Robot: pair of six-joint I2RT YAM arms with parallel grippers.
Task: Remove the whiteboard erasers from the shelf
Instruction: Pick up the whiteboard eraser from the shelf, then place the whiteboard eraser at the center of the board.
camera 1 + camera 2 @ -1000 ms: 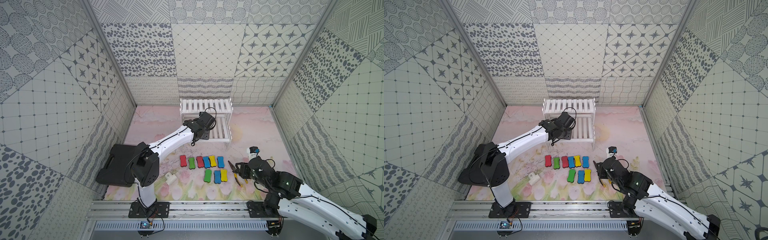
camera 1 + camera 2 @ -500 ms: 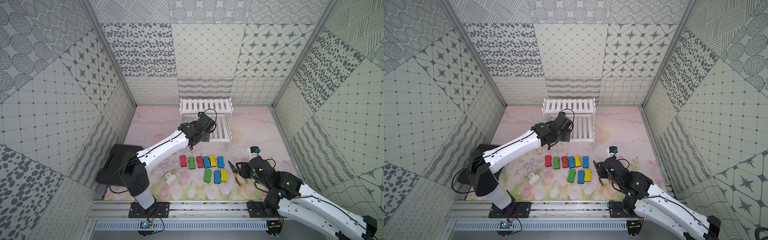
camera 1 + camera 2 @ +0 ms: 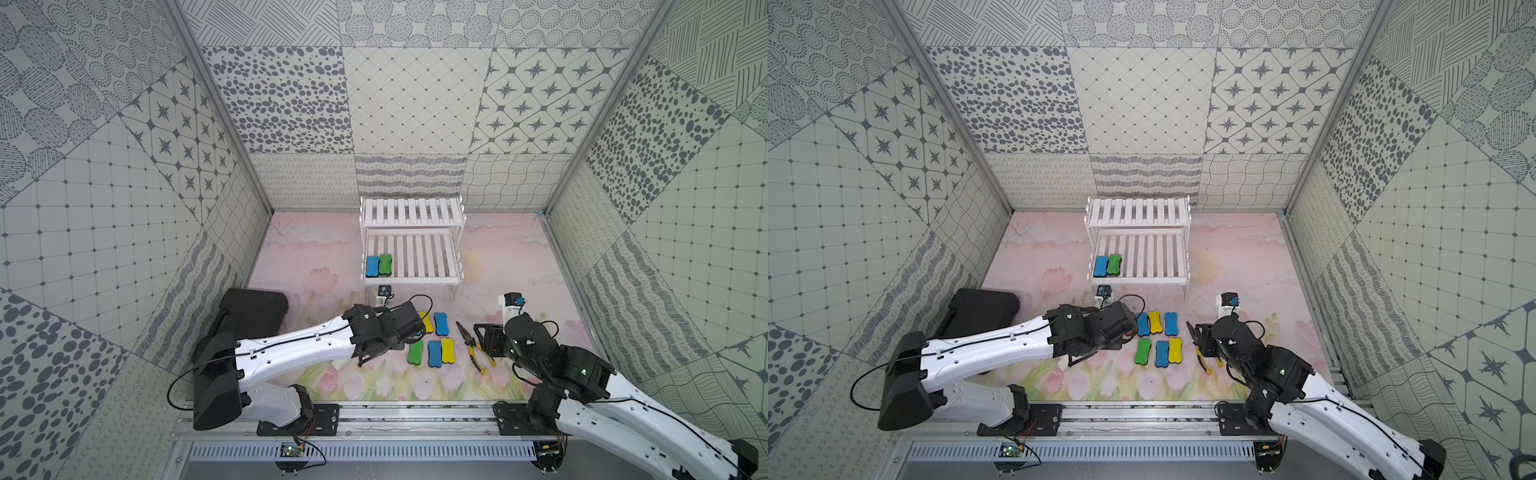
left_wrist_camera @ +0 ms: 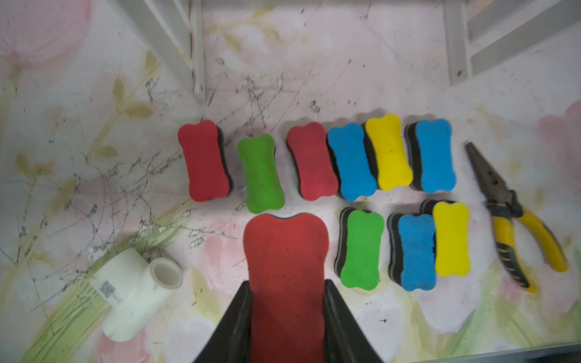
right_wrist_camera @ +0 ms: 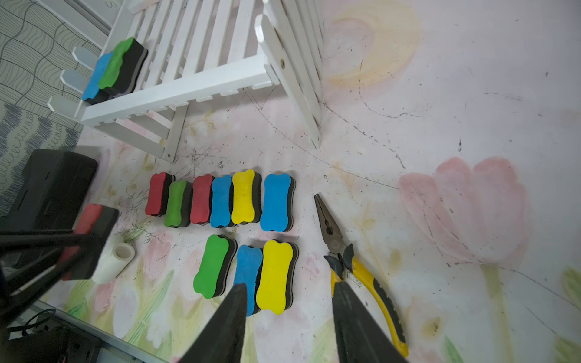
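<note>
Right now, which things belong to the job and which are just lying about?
Job: shelf; blue eraser, green eraser on it; red eraser in left gripper; nine erasers on table.
Lying about: pliers; white pipe fitting; black case.

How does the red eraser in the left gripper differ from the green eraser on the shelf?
The red eraser is clamped in the left gripper; the green eraser rests free on the lower tier of the shelf. The red eraser is held alone; the green eraser sits against a blue eraser. Both are bone-shaped with dark felt undersides.
</note>
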